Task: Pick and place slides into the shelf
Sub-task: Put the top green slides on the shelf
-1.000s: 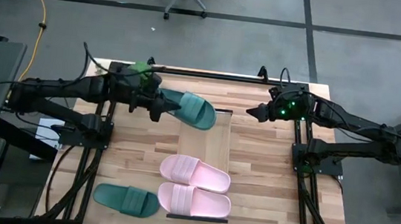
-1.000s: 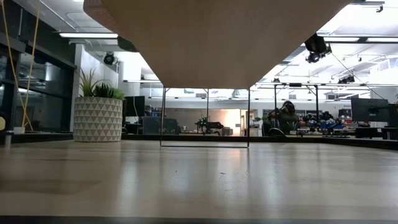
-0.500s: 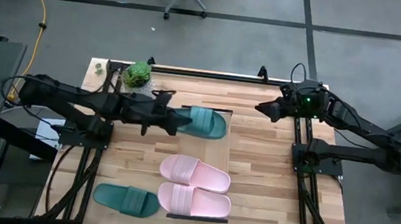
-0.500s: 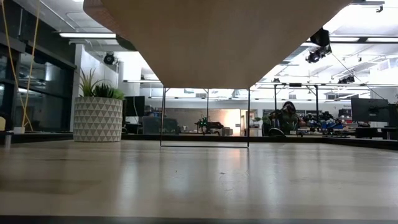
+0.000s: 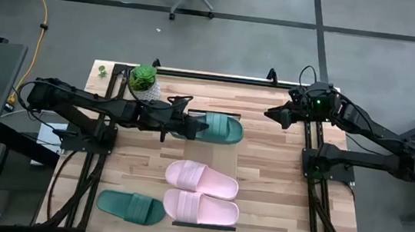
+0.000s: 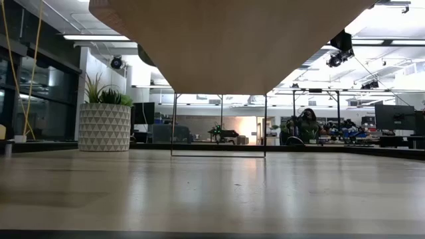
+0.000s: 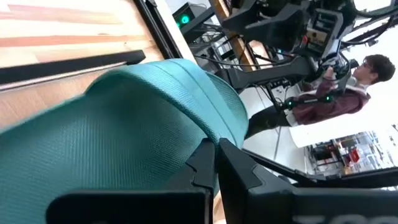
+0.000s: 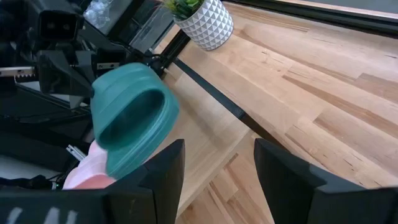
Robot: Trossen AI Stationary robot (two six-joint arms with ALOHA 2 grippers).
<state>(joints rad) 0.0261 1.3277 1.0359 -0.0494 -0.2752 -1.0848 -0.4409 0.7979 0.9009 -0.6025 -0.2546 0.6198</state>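
My left gripper [image 5: 183, 123] is shut on a dark teal slide [image 5: 218, 127], which hangs over the far end of the shelf [image 5: 227, 161], a light-wood board with a black frame. The slide takes up the lower left of the left wrist view, and its hollow end [image 8: 130, 115] faces the right wrist camera. Two pale pink slides [image 5: 202, 179] [image 5: 200, 206] lie flat on the shelf's near half. A second teal slide [image 5: 131, 207] lies on the tabletop left of the shelf. My right gripper [image 5: 269, 113] stands open in the air at the far right, holding nothing. My left gripper pinches the teal slide between its two fingers [image 7: 205, 168], at the strap, near the slide's middle. The fingers come nearly level from the left, along the slide. The slide itself hides which edge they have. It is lifted clear of the shelf.
A potted plant [image 5: 143, 78] in a white patterned pot stands at the table's far left, close behind my left arm. The shelf's black frame bar [image 8: 208, 90] runs across under the held slide. Bare tabletop [image 5: 277, 185] shows right of the shelf.
My left gripper has carried the teal slide toward the table's right and near side, sinking a little and rolling. The slide, which slanted over the shelf's far left corner, now lies left to right over the shelf's far end. My right gripper has drawn back slightly toward the far right.
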